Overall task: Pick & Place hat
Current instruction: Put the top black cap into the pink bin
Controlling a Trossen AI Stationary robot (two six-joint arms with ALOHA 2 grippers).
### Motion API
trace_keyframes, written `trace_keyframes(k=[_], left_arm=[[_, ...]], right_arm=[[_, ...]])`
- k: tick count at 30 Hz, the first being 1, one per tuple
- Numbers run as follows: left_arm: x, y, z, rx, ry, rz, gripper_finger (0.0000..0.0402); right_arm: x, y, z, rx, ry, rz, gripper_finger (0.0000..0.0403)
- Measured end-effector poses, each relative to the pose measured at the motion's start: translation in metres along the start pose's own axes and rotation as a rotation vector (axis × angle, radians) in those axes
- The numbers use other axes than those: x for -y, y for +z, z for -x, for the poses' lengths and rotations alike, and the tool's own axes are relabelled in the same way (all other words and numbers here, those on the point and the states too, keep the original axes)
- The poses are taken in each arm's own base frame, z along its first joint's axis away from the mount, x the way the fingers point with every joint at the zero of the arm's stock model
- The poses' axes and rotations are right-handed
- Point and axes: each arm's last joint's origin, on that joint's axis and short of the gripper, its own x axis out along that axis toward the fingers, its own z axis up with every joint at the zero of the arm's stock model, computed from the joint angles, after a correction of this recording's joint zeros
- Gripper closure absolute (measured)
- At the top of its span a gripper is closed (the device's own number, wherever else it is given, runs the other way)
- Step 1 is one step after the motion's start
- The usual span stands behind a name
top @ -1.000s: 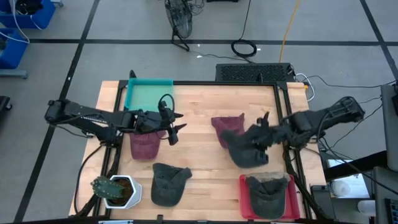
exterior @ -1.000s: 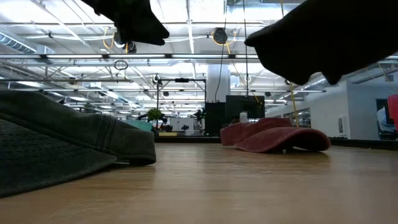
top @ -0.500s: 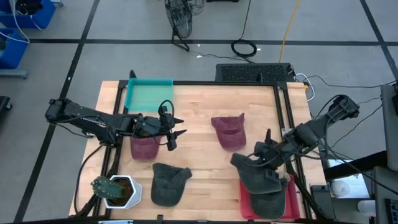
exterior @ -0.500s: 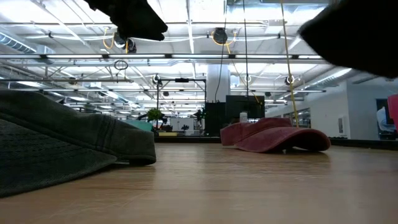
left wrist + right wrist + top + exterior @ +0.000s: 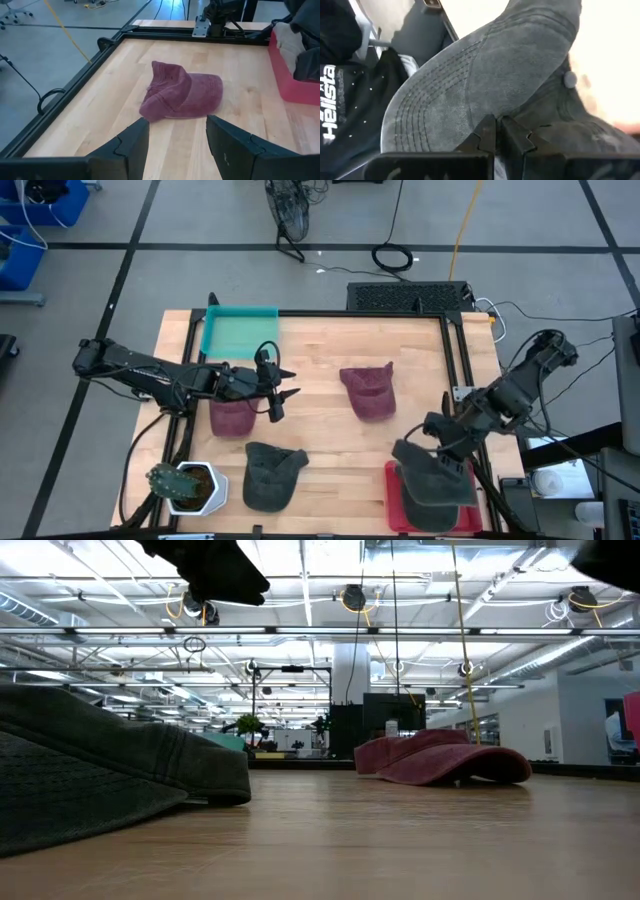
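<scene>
Cap point(image 5: 432, 475), grey, hangs from right gripper point(image 5: 441, 448) over red tray point(image 5: 396, 505); jaws pinched tight on crown fabric. Soft, light, floppy cloth: expect your grip to bunch it, brim stiffer. Left gripper point(image 5: 283, 394) part open, holds nothing, above desk point(image 5: 320, 360) near maroon cap point(image 5: 232, 415).

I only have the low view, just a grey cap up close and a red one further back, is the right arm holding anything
Observer: Yes. The right tool is shut on a dark grey hat.
Operator: Where is that hat?
Observer: Above the red tray at the table's near right corner.
Operator: Is that tray empty?
Observer: No; another grey hat lies in it, below the carried hat.
Operator: And the left arm?
Observer: Its left tool is open, beside a maroon hat.
</scene>
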Motion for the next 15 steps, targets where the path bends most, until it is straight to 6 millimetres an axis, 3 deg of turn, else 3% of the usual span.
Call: trace_keyframes(k=[9, 15], left_arm=[[0.001, 0.005, 0.0, 0.047, -0.013, 0.021, 0.0202], [0.003, 0.005, 0.001, 0.047, -0.024, 0.014, 0.0202]], right_arm=[[-0.01, -0.026, -0.019, -0.095, -0.055, -0.111, 0.0397], [-0.014, -0.03, -0.031, -0.081, -0.099, -0.131, 0.0397]])
